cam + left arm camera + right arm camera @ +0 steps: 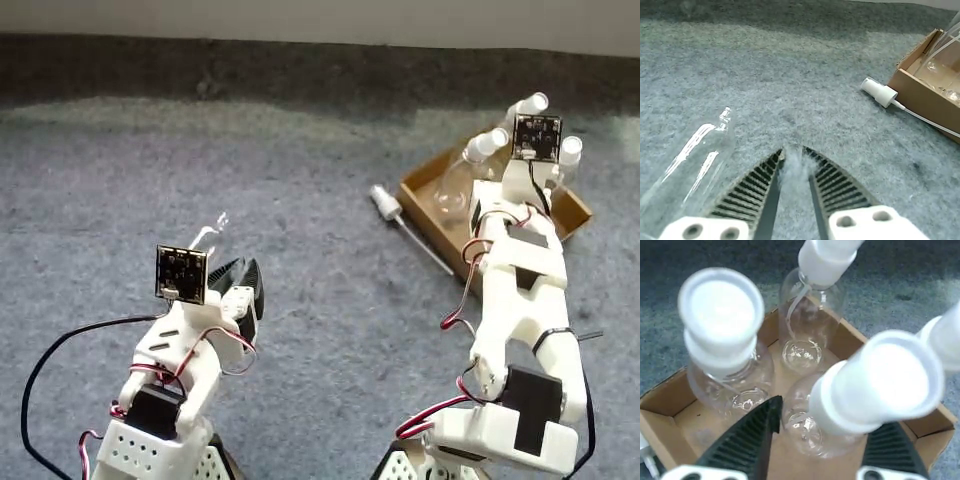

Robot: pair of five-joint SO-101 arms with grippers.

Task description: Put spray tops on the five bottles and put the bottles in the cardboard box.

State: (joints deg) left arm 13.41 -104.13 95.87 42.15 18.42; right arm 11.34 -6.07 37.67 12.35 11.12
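Note:
A clear bottle with no top (695, 160) lies on its side on the grey carpet, faint in the high view (213, 230). My left gripper (793, 152) hovers just beside it, open by a narrow gap with nothing between its fingers. A white spray top (879, 91) with its long tube lies on the carpet beside the cardboard box (920, 95). In that box (660, 400) stand several clear bottles with white tops (720, 305). My right gripper (827, 425) hangs over the box, open, its fingers on either side of one capped bottle (875, 385).
The box (425, 215) sits at the back right, with the right arm (520, 260) stretched over it. The loose spray top (385, 203) lies just left of the box. Bare carpet spreads between the two arms and to the far left.

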